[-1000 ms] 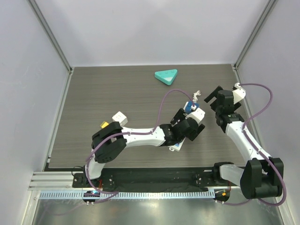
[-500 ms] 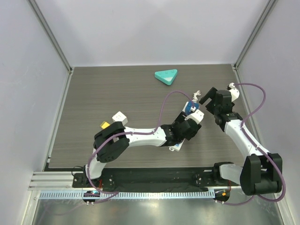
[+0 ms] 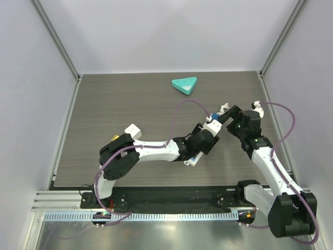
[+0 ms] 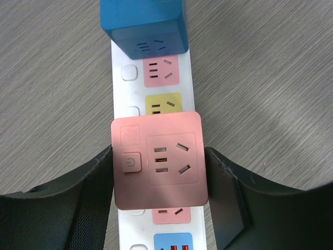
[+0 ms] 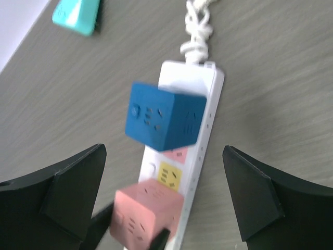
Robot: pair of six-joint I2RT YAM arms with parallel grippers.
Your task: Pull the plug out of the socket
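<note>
On the grey wood-grain tabletop (image 3: pixel 130 104), the left pincer (image 4: pixel 159 172) presses its two matte black fingers against opposite sides of one smooth pink cube plug (image 4: pixel 166 151). The plug sits on one long white plastic power strip (image 4: pixel 127 94), which runs lengthwise straight ahead of that pincer. Beyond the pink plug stands one blue cube plug (image 5: pixel 161 117), centred between the right pincer (image 5: pixel 164 150)'s wide-spread fingers, which touch nothing. One knotted white cord (image 5: pixel 195 26) lies farther ahead.

Bright, even overhead light, soft shadows. My left wrist view is crisp, pale sheen on the table (image 4: pixel 281 130); right wrist view blurs.
</note>
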